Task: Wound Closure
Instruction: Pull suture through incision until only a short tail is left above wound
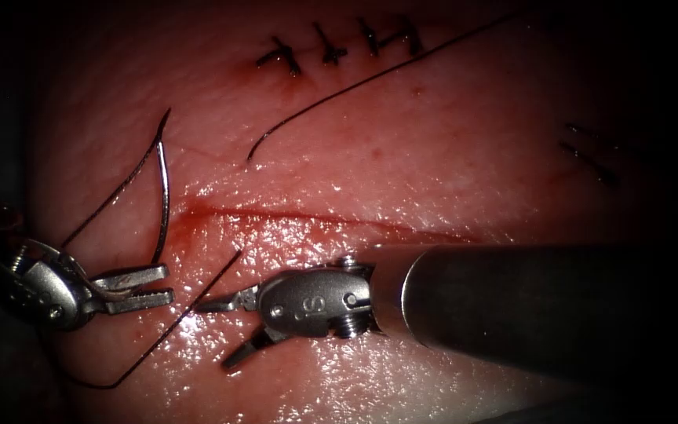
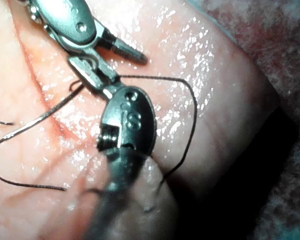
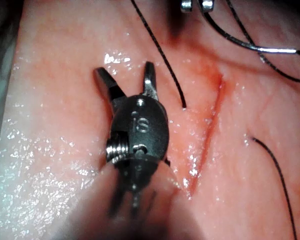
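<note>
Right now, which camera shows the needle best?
The endoscope view: the whole curved needle stands free above the tissue, left of the cut, its lower end in the left pincer. The right wrist view catches a bright stretch of it; in the left wrist view I cannot make it out.

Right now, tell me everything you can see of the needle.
The needle is a thin, curved, shiny metal arc, standing free above the tissue, left of the cut's left end. The left gripper is shut on its lower end; its upper end rises nearly straight up. Dark thread trails beside it.
</note>
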Robot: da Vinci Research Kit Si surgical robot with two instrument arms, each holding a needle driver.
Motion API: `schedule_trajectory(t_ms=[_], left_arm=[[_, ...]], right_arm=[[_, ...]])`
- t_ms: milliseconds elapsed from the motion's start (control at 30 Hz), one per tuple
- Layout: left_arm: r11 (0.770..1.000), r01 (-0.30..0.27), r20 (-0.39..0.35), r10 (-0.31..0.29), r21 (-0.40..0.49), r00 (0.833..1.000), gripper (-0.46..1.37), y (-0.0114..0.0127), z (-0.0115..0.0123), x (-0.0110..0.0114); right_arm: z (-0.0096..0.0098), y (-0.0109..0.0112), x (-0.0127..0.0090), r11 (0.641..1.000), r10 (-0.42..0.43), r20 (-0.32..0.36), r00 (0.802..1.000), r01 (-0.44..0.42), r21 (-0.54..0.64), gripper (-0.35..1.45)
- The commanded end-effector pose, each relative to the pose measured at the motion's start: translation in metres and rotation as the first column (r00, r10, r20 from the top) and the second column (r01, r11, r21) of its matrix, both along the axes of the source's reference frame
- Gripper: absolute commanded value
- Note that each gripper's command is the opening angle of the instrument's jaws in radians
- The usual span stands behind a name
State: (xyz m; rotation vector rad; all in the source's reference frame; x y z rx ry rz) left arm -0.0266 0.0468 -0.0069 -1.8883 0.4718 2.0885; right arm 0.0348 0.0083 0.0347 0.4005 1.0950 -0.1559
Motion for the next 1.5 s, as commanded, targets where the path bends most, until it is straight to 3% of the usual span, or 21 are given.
schedule_trajectory(t_ms=[33,367,500,567,767,1033,1500], left_arm=[[1.0,-0.01,0.0,0.01,0.001,1.0,-0.35,0.0,0.0,0.0],[1.0,-0.009,-0.001,0.009,-0.005,1.0,-0.35,0.0004,-0.0002,0.0001],[1.0,-0.01,-0.004,0.01,-0.01,1.0,-0.35,0.0008,-0.0004,0.0001],[1.0,-0.01,-0.006,0.01,-0.012,1.0,-0.35,0.0009,-0.0006,0.0001],[1.0,-0.013,-0.006,0.013,-0.016,1.0,-0.35,0.0014,-0.0009,0.0002],[1.0,-0.014,-0.01,0.014,-0.019,1.0,-0.35,0.0017,-0.0013,0.0004],[0.999,-0.015,-0.013,0.015,-0.033,1.0,-0.35,0.0024,-0.002,0.001]], right_arm=[[-0.0001,0.0,-0.0001,1.0,-0.001,-0.001,1.0,0.001,0.0,0.66],[-0.0015,-0.0008,-0.0023,1.0,-0.018,-0.004,1.0,0.018,-0.004,0.69],[-0.0023,-0.0001,-0.0039,0.999,0.032,0.007,0.999,-0.032,-0.022,0.74],[-0.003,0.0009,-0.0048,0.992,0.124,0.04,0.992,-0.122,-0.038,1.05],[-0.0041,0.0034,-0.0059,0.983,0.183,0.041,0.982,-0.181,-0.042,1.0],[-0.0043,0.0053,-0.0051,0.976,0.21,-0.007,0.978,-0.21,-0.051,0.79],[-0.0011,0.0066,-0.0023,0.98,0.192,-0.069,0.979,-0.195,-0.042,0.72]])
